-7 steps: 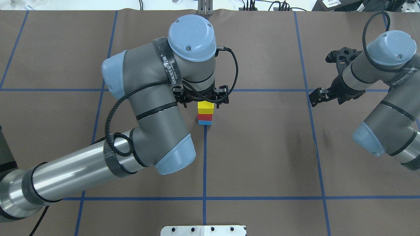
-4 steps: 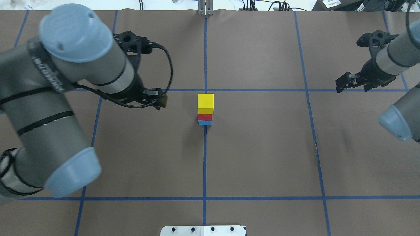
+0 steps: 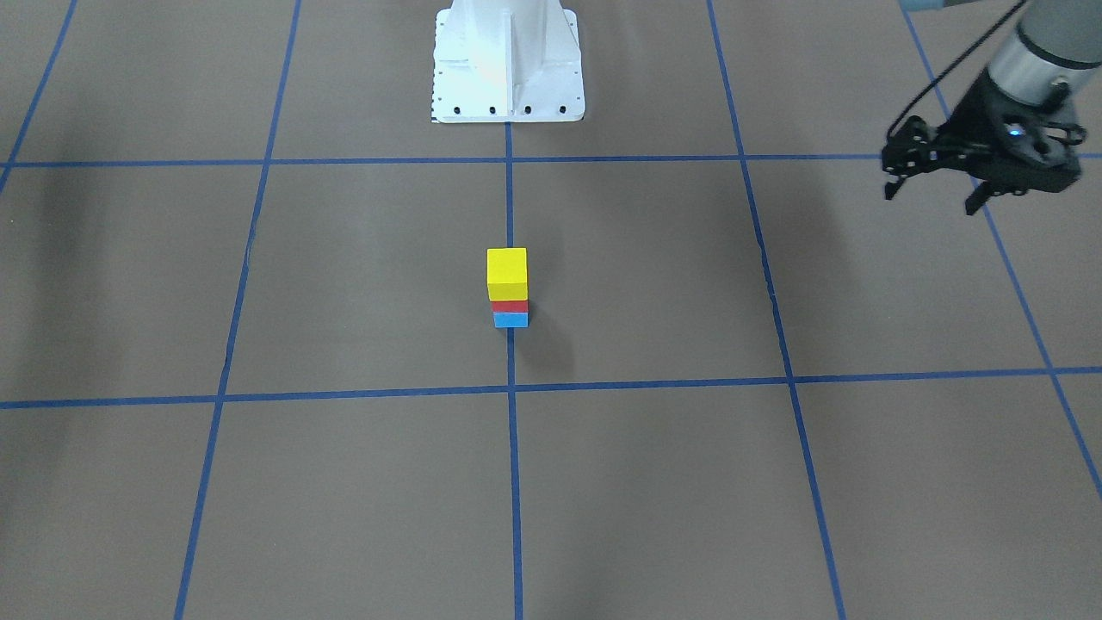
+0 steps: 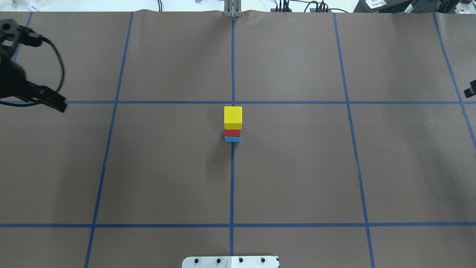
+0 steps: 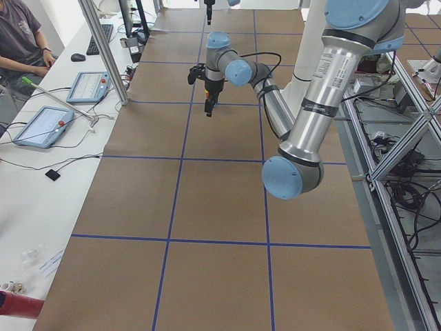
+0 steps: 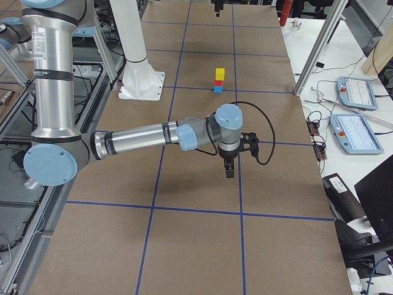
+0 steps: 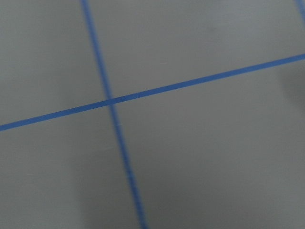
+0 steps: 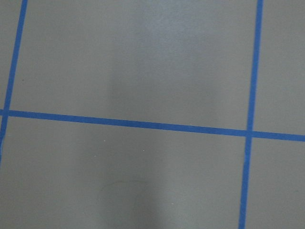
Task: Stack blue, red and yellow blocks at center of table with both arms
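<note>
The yellow block [image 4: 233, 116] sits on the red block [image 4: 232, 133], which sits on the blue block [image 4: 232, 139], as one upright stack at the table's [image 4: 297, 167] centre line. The stack also shows in the front view, with the yellow block [image 3: 506, 271] on top. No gripper touches it. My left gripper [image 3: 932, 198] hangs far off to my left, its fingers apart and empty; overhead, the left gripper [image 4: 55, 102] is at the left edge. Of my right gripper [image 4: 470, 88] only a tip shows at the right edge; in the right side view the right gripper [image 6: 228, 167] points down, state unclear.
The white pedestal base [image 3: 508, 60] stands at the robot's side of the table. A white desk with tablets [image 5: 41, 124] and a seated person [image 5: 21, 34] runs along the far side. Metal posts [image 5: 103, 52] rise at that edge. Both wrist views show only taped table.
My left arm has pulled away from above the stack to the far left. The right arm has withdrawn to the right edge. The stack has not moved.
</note>
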`<state>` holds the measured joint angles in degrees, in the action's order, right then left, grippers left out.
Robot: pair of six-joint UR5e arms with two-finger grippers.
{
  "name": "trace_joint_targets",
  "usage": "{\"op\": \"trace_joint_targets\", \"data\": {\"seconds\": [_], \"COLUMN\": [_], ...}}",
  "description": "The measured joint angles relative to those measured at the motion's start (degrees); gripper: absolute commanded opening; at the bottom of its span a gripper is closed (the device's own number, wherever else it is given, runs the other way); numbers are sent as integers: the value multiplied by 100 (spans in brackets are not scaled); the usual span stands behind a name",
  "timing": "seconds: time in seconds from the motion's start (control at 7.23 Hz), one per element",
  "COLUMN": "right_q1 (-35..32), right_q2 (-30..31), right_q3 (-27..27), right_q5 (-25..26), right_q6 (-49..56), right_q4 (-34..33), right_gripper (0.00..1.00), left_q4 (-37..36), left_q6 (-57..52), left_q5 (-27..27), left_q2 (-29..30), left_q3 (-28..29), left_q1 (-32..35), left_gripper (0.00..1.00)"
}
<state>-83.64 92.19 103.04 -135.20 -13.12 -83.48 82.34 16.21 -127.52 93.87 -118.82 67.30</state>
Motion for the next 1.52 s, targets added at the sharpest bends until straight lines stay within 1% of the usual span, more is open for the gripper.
{"op": "trace_joint_targets", "data": {"seconds": [0.14, 0.28, 0.42, 0.55, 0.83, 0.97, 1.52], "right_q1": [-223, -294, -267, -180, 79, 175, 232], "right_q2": [63, 74, 56, 37, -46, -74, -79], "right_q3": [-6, -14, -46, -80, -98, -103, -129], "right_q5": [-121, -144, -143, -125, -24, 58, 137], "right_q6": [131, 178, 187, 180, 135, 123, 117], "right_q4": [-8, -4, 6, 19, 31, 33, 46], "right_gripper": [100, 100, 100, 100, 100, 100, 100], "left_q4": [39, -2, -45, -67, -88, -11, 177], "left_q6": [-633, -899, -1018, -1055, -934, -908, -891], "left_q5": [-297, -523, -634, -677, -766, -842, -907], "left_q2": [-222, -288, -278, -258, -311, -425, -514], "left_q3": [355, 688, 1060, 1295, 1500, 1514, 1478], "left_q1": [556, 927, 1242, 1477, 1810, 1898, 1928], "left_gripper": [100, 100, 100, 100, 100, 100, 100]}}
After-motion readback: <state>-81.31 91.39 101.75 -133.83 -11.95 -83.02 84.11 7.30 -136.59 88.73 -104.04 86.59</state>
